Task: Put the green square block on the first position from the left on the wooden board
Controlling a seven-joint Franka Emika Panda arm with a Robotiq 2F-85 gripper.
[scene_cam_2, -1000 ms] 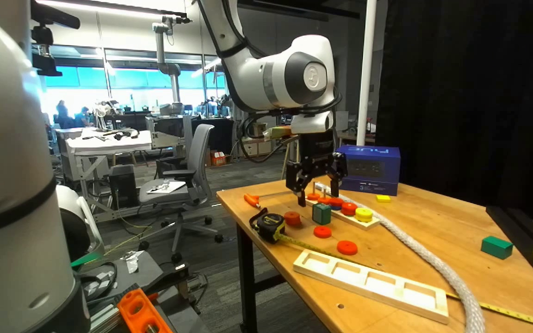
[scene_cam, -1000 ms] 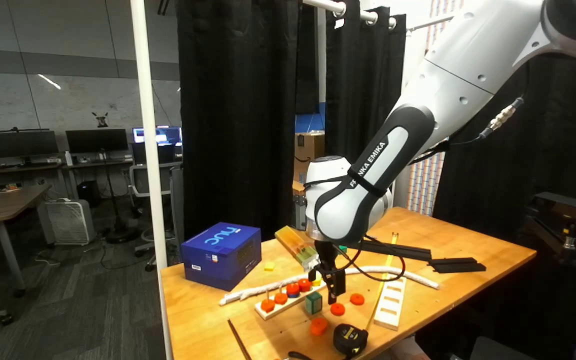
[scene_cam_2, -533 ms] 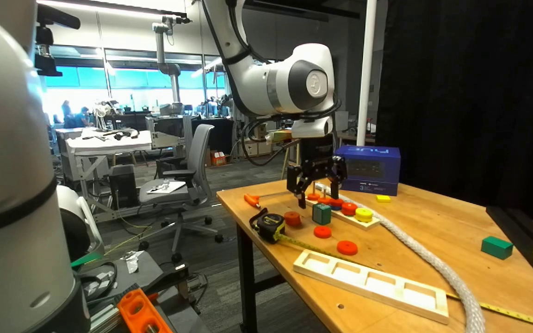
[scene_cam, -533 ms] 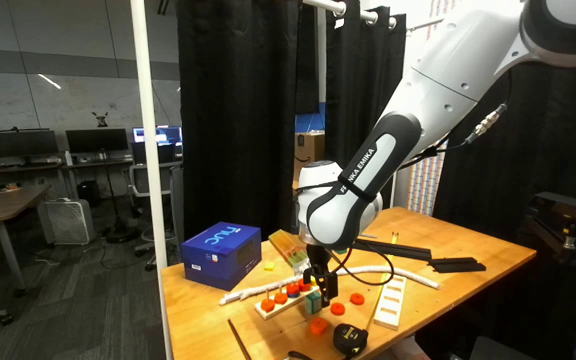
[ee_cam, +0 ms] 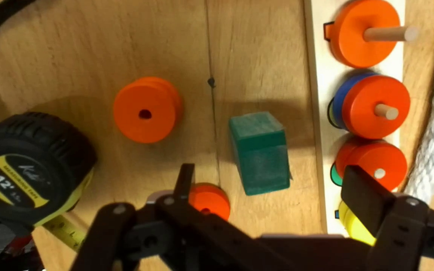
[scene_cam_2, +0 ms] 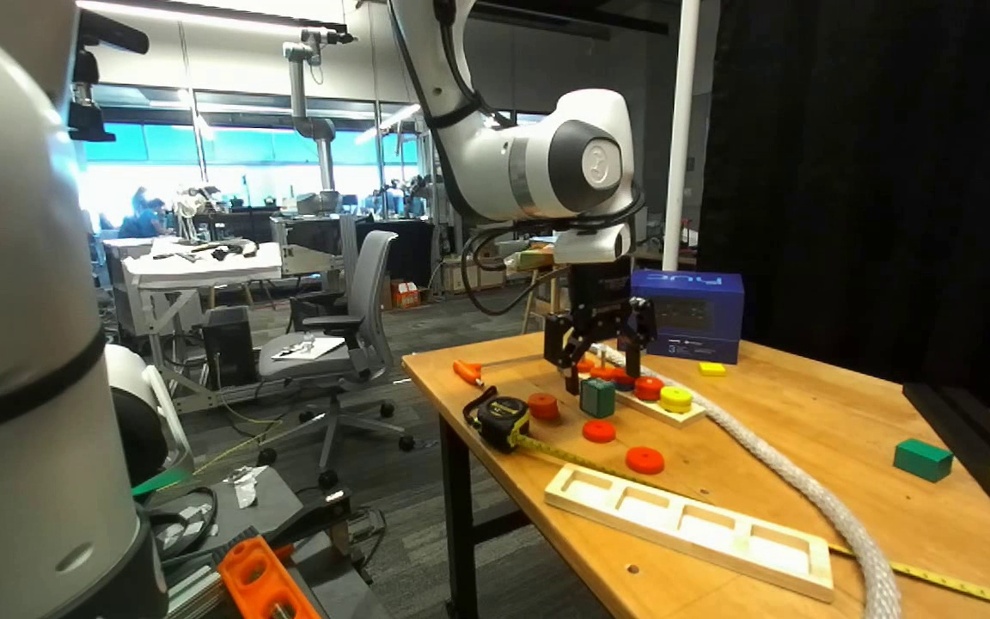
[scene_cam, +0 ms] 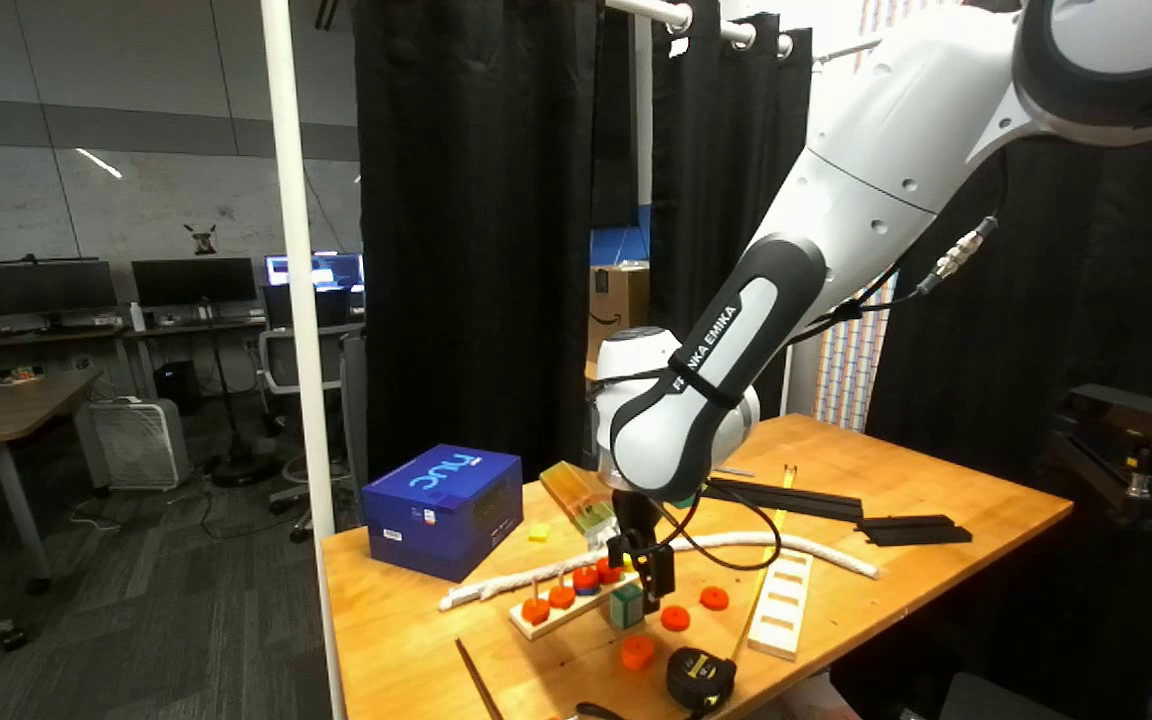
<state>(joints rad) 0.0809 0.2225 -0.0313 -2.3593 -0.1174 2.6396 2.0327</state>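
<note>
Near the middle of the wrist view, the green square block stands ungripped on the bench, the jaws of the tool spread wider than it, presumably to straddle it for carrying to the recessed wooden board, lower right in an exterior view.

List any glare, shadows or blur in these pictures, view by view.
In an exterior view, the windows are partly blown out to white and the black curtain is nearly featureless; in the wrist view, the green block casts a soft shadow toward the upper right, and the "12'" on the tape measure reads clearly while its smallest print blurs.
</note>
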